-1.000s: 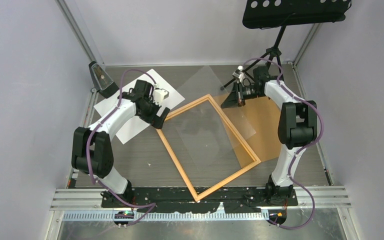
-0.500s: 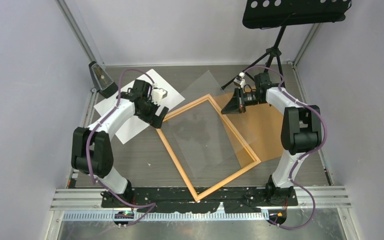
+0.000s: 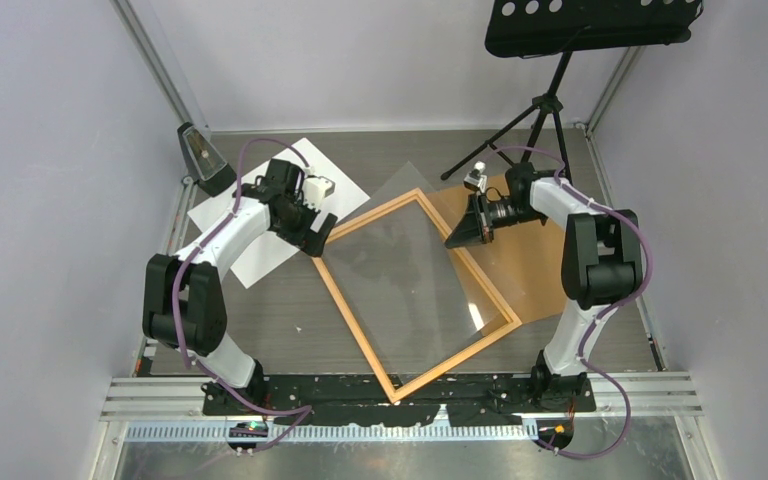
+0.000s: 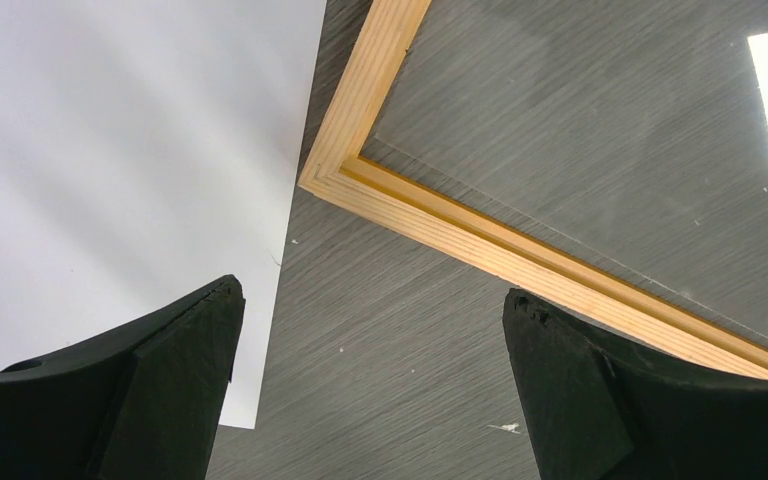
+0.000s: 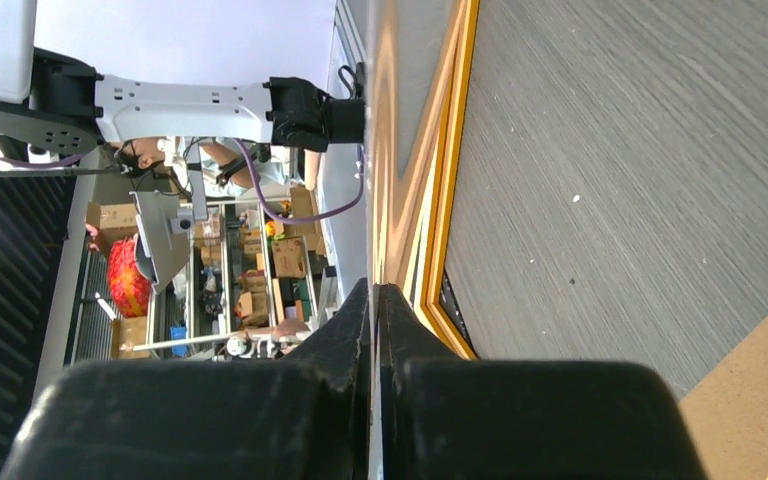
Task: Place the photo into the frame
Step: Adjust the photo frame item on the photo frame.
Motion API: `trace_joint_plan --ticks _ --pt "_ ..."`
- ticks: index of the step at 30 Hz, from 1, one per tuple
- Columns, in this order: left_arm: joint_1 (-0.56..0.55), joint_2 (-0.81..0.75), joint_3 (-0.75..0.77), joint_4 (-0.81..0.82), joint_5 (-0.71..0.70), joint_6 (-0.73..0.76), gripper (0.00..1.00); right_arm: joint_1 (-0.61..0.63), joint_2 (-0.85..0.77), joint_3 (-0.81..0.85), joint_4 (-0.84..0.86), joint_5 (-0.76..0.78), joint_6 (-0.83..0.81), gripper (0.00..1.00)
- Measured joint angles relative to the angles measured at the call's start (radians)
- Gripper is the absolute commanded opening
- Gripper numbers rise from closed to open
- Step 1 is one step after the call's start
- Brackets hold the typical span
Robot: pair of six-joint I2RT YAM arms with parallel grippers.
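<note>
Pale lilac walls (image 3: 50,200) close in a grey wood-grain table (image 3: 290,320). A black wedge (image 3: 200,155) stands in the far left corner. Beside it the photo (image 3: 260,258) lies flat, white side up, outside the frame and just off its left corner. The left claw (image 3: 318,238) hovers over that corner, its fingers wide apart and holding nothing. The orange frame (image 3: 457,362) lies mid-table, turned like a diamond, one corner at the near edge. A clear sheet (image 3: 420,270) lies across its opening. The right claw (image 3: 460,238) is pinched tight on that sheet's far right edge. A brown board (image 3: 535,265) lies under the frame's right side. A black music stand (image 3: 550,100) stands in the far right corner.
</note>
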Motion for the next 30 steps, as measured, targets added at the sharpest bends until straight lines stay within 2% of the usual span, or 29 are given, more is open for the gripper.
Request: trace_joint_plan --ticks 7,15,30 --pt "0.0 0.0 0.0 0.0 0.0 0.0 1.0 0.013 0.016 -0.026 -0.028 -0.008 -0.044 0.06" --pt "0.0 0.0 0.0 0.002 0.0 0.0 0.99 0.022 0.023 -0.077 0.037 -0.023 -0.024 0.06" --pt "0.0 0.0 0.0 0.004 -0.001 0.0 1.0 0.011 0.026 -0.076 0.047 -0.056 -0.028 0.06"
